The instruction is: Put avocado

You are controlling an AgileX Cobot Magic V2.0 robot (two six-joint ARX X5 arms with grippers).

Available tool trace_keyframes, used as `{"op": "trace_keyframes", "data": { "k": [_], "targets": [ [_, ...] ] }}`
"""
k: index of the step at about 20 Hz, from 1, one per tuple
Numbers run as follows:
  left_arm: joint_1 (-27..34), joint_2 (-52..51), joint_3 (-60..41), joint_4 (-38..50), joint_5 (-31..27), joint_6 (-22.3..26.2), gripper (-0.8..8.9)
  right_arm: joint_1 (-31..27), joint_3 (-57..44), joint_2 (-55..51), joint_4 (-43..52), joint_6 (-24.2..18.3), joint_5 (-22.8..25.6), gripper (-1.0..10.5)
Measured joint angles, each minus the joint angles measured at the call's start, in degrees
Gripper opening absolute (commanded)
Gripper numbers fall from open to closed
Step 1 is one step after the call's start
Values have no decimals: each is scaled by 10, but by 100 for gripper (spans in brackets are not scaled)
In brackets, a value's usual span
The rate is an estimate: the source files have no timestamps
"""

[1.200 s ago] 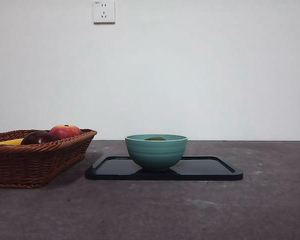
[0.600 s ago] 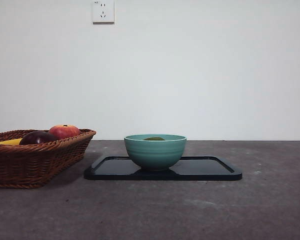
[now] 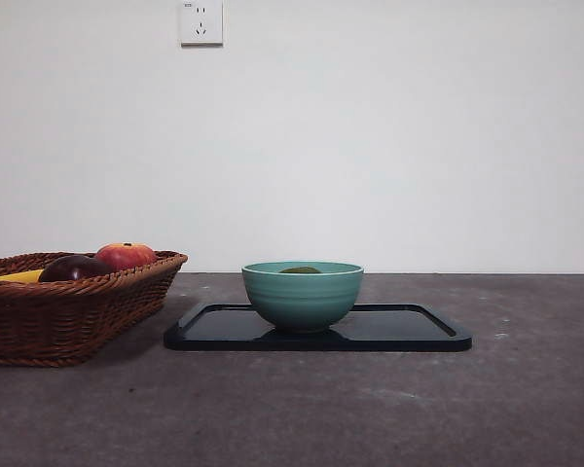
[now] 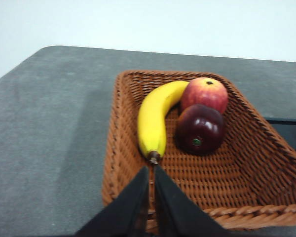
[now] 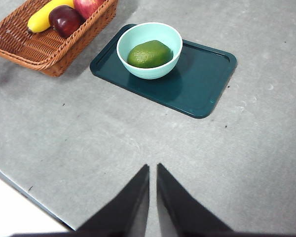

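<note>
One avocado [image 5: 148, 54] lies in the single teal bowl [image 5: 173, 40] on the dark tray [image 5: 202, 84], one banana [image 4: 155, 118], apple [image 4: 204, 93] and what looks like a plum [image 4: 199, 129] fill the basket [image 4: 246, 182], both end effectors [image 4: 151, 173] [image 5: 152, 170] pressed together, no legible writing.

Avocado [image 5: 149, 54] sitting in bowl [image 3: 303, 294], bowl sitting on tray [image 3: 409, 331]; basket [image 3: 68, 306] lying left of tray, holding banana [image 4: 155, 118], apple [image 4: 204, 93], purple fruit [image 4: 199, 129].

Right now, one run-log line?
avocado: in bowl on tray | left gripper: shut, in front of basket | right gripper: shut, empty
</note>
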Motion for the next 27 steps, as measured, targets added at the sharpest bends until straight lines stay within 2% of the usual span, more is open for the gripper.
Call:
{"op": "trace_keyframes", "data": {
  "k": [10,27],
  "targets": [
    [-3,0,0,0,4,44,19,0,0,0,0,0,0,20],
    [-3,0,0,0,4,44,19,-10,0,-3,0,0,-1,20]
  ]
}}
